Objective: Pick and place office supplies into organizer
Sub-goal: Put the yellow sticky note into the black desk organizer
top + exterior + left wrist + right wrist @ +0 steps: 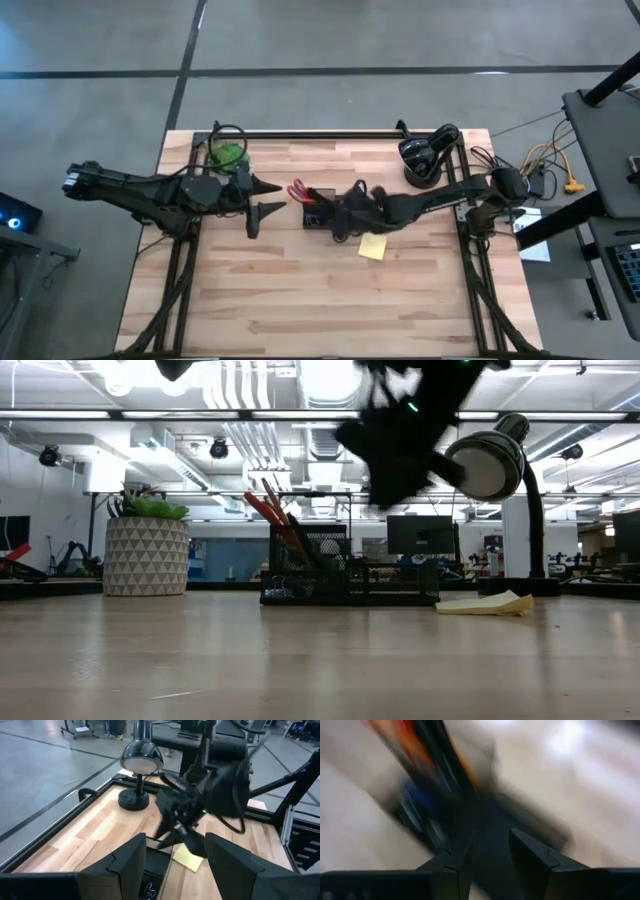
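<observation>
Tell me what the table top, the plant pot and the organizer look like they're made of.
The table top looks like pale wood, butcher-block style: joined strips with grain and a soft sheen. The plant pot seems ceramic or moulded plastic, matte white with a grey triangle pattern; I can't tell which. The organizer looks like black metal mesh, since the room shows through its fine grid walls, though it could be plastic.

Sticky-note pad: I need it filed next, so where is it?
High view: the sticky-note pad lies on the table, just front-right of the organizer, outside it.
</observation>
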You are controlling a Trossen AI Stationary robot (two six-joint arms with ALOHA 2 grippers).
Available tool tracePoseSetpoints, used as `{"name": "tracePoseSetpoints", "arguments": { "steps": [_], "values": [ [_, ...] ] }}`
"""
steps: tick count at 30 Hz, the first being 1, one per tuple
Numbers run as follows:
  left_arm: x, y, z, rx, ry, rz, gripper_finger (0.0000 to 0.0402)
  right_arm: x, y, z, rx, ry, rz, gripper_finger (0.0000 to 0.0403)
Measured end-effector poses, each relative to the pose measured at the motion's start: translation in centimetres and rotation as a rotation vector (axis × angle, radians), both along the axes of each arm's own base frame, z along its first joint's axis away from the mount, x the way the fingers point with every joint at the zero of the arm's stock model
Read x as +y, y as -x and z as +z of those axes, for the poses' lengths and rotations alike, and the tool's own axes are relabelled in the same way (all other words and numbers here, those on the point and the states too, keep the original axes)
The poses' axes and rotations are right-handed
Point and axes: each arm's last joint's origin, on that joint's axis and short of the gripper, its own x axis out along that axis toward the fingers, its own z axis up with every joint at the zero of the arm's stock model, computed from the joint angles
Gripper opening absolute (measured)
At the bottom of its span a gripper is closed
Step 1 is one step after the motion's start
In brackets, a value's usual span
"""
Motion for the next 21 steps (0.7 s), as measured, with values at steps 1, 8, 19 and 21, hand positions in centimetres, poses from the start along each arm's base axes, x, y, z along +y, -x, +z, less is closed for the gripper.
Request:
{"name": "tracePoseSetpoints", "arguments": {
  "steps": [1, 8, 19, 21],
  "values": [
    [0.0, 0.1, 0.0, 0.003, -0.001, 0.0, 0.0189, 0.4, 0.6, -0.4, 0.065, -0.044, 0.01, 0.0113],
    [-0.3, -0.1, -0.3, 0.013, 0.042, -0.085, 0.0189, 5.4, 3.5, -2.2, 0.233, -0.192, 0.137, 0.0112],
    [-1.3, -3.2, -2.4, 0.114, 0.215, -0.296, 0.0189, 4.2, 6.9, -4.2, 0.287, -0.377, -0.099, 0.0187],
    [-1.4, -3.8, -2.4, 0.108, 0.235, -0.324, 0.0189, 3.2, 7.2, -4.1, 0.275, -0.409, -0.11, 0.0199]
  ]
}}
